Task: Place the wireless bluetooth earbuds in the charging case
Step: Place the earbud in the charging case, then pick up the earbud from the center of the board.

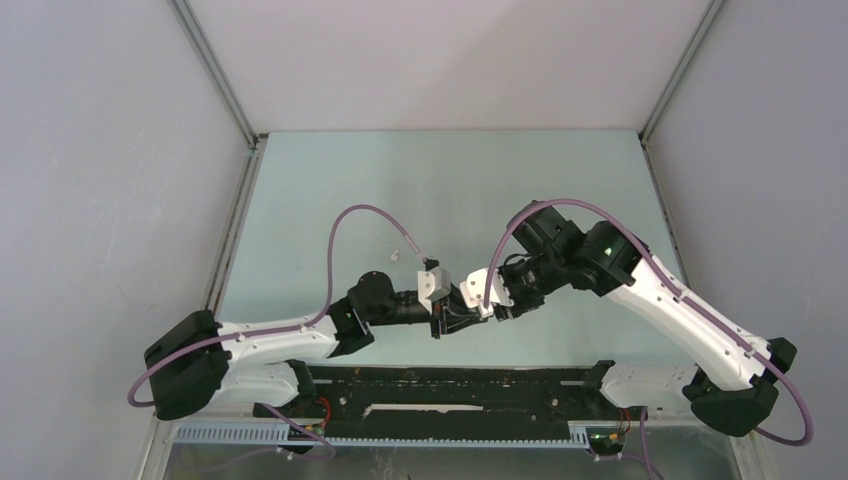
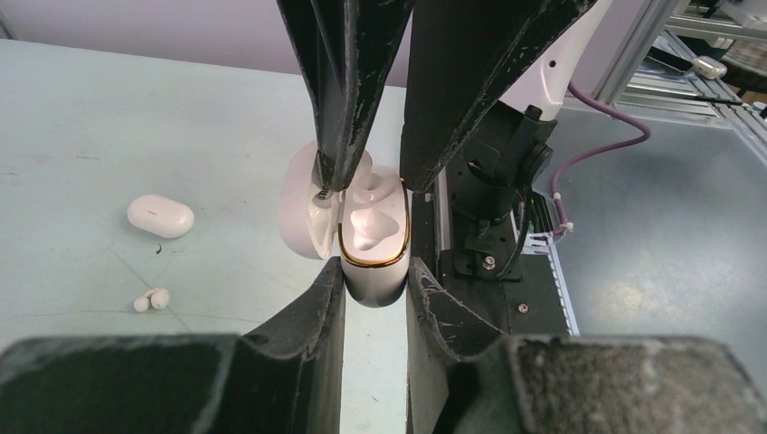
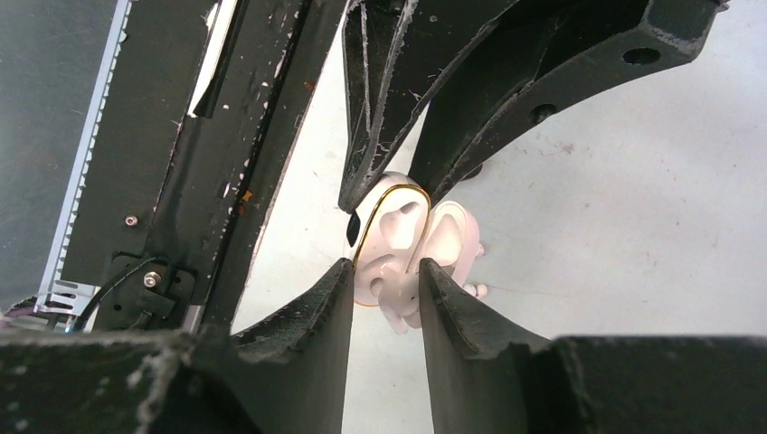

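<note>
My left gripper (image 2: 375,271) is shut on the white charging case (image 2: 373,287), which has a gold rim. Its lid (image 2: 303,212) hangs open toward the back of the table. My right gripper (image 3: 386,271) meets the case head-on from the other side, its fingers (image 2: 344,108) reaching down over the open top. Its fingers are open around a white earbud (image 3: 402,312) at the case's (image 3: 398,221) sockets, the stem sticking out toward me. One socket (image 2: 371,231) shows empty. Two more white earbuds (image 2: 151,299) lie loose on the table. In the top view both grippers (image 1: 441,322) (image 1: 470,312) meet near the front middle.
A second white case (image 2: 160,216), closed, lies on the table beyond the loose earbuds. The black base rail (image 1: 450,385) runs along the near edge just below the grippers. Grey walls close in the table (image 1: 450,180) at the back and on both sides.
</note>
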Motion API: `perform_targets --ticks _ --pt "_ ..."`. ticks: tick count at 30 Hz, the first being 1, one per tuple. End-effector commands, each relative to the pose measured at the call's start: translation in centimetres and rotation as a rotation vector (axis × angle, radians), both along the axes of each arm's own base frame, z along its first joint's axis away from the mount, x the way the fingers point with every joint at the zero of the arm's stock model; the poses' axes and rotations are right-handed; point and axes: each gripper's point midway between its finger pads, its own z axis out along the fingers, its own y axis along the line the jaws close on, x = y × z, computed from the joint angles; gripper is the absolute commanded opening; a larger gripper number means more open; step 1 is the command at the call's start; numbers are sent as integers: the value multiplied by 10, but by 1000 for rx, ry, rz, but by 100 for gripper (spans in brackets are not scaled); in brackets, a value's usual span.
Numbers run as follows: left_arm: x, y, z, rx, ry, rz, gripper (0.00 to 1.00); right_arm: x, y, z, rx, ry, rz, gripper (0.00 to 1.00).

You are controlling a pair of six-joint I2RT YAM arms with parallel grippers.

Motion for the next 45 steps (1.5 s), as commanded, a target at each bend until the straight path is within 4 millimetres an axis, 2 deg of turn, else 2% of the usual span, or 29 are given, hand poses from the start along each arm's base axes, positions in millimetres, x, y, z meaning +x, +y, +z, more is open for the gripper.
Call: perform_targets --ticks 1,6,10,13,17,20,23,25,29,32,35,41,45 --pt "-1 -5 33 -93 -42 -17 0 9 0 3 8 -65 -8 33" --pt "1 -4 32 -96 -34 -3 0 14 1 -4 -2 -69 -18 28" --pt "20 -6 26 -61 -6 97 0 26 5 -8 5 -80 -55 26" --pt "36 -8 11 17 9 172 0 28 5 2 61 -79 -65 26" --pt "55 -5 -11 106 32 269 0 24 -1 27 162 -98 -75 29" --pt "63 1 -18 123 48 319 0 24 -13 41 236 -69 -128 30" --pt "64 3 -17 115 58 335 0 41 -35 39 279 0 -272 30" --pt "63 4 -15 106 61 333 0 55 -52 27 300 63 -377 31" --pt "58 5 -6 77 58 312 0 92 -94 -14 304 183 -623 32" --pt "56 7 1 58 53 307 0 127 -132 -43 282 290 -899 30" --pt "55 9 7 46 50 309 0 150 -158 -67 257 392 -1154 29" --pt "52 9 11 38 49 297 0 171 -182 -117 150 421 -1421 36" --pt "50 11 15 26 54 297 0 184 -190 -148 52 427 -1464 36"
